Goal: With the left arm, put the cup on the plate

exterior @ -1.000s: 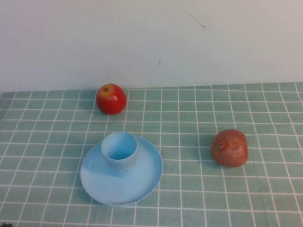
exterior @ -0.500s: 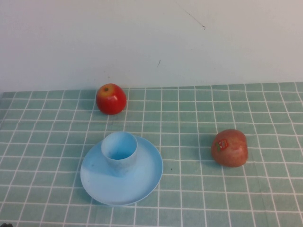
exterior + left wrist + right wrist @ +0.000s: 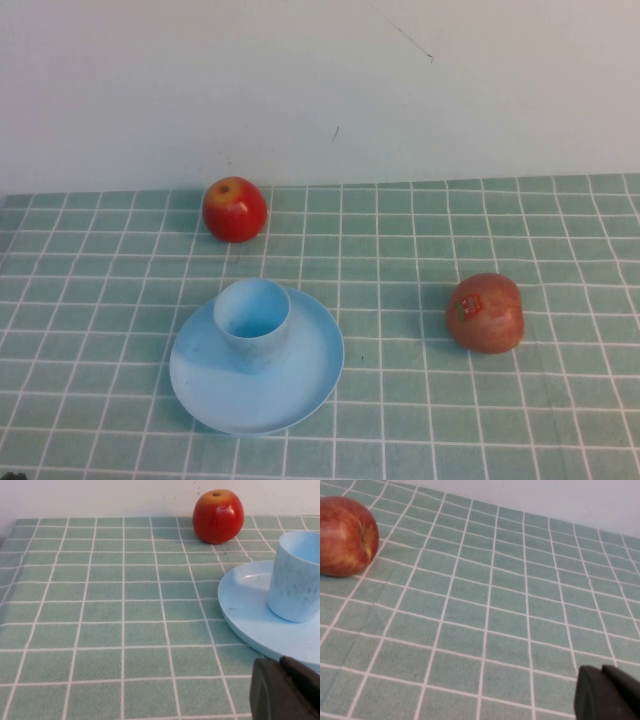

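The light blue cup (image 3: 252, 320) stands upright on the back left part of the round light blue plate (image 3: 300, 385), in the middle left of the table. The left wrist view shows the cup (image 3: 297, 577) standing on the plate (image 3: 245, 605) too. My left gripper (image 3: 281, 664) shows only in its wrist view: it is shut and empty, well above the cloth just off the plate's near rim, apart from the cup. My right gripper (image 3: 601, 670) shows only in its wrist view: it is shut and empty over bare cloth. Neither arm shows in the high view.
A red apple (image 3: 235, 209) sits behind the plate near the wall, also in the left wrist view (image 3: 218, 516). A darker red apple with a sticker (image 3: 486, 313) lies to the right, also in the right wrist view (image 3: 345, 536). A green checked cloth (image 3: 400, 250) covers the table.
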Controlling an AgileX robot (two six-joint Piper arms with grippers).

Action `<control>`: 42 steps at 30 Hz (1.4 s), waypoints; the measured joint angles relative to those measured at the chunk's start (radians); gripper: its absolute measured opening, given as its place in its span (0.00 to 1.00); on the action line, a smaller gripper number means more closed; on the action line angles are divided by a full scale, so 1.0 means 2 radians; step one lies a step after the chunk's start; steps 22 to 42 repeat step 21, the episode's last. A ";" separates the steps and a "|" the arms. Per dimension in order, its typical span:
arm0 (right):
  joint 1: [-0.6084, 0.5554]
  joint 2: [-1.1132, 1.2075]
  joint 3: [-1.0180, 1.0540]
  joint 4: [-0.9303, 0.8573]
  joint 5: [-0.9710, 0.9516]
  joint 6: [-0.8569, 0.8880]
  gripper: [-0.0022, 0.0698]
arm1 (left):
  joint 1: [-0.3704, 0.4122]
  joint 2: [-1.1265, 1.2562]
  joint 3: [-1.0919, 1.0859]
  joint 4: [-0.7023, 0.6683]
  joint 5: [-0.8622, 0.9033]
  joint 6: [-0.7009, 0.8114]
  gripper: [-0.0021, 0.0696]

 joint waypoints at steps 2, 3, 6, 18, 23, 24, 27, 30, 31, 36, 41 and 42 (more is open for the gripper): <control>0.000 0.000 0.000 0.000 0.000 0.000 0.03 | 0.000 0.000 0.000 0.000 0.000 0.005 0.03; 0.000 0.000 0.000 0.000 0.000 0.000 0.03 | 0.000 0.000 0.000 0.000 0.000 0.006 0.03; 0.000 0.000 0.000 0.000 0.000 0.000 0.03 | 0.000 0.000 0.000 0.000 0.000 0.009 0.03; 0.000 0.000 0.000 0.000 0.000 0.000 0.03 | 0.000 0.000 0.000 0.000 0.000 0.010 0.03; 0.000 0.000 0.000 0.000 0.000 0.000 0.03 | 0.000 0.000 0.000 0.000 0.000 0.010 0.03; 0.000 0.000 0.000 0.000 0.000 0.000 0.03 | 0.000 0.000 0.000 0.000 0.000 0.010 0.03; 0.000 0.000 0.000 0.000 0.000 0.000 0.03 | 0.000 0.000 0.000 0.000 0.000 0.010 0.03; 0.000 0.000 0.000 0.000 0.000 0.000 0.03 | 0.000 0.000 0.000 0.000 0.000 0.010 0.03; 0.000 0.000 0.000 0.000 0.000 0.000 0.03 | 0.000 0.000 0.000 0.000 0.000 0.010 0.03; 0.000 0.000 0.000 0.000 0.000 0.000 0.03 | 0.000 0.000 0.000 0.000 0.000 0.010 0.03; 0.000 0.000 0.000 0.000 0.000 0.000 0.03 | 0.000 0.000 0.000 0.000 0.000 0.010 0.03; 0.000 0.000 0.000 0.000 0.000 0.000 0.03 | 0.000 0.000 0.000 0.000 0.000 0.010 0.03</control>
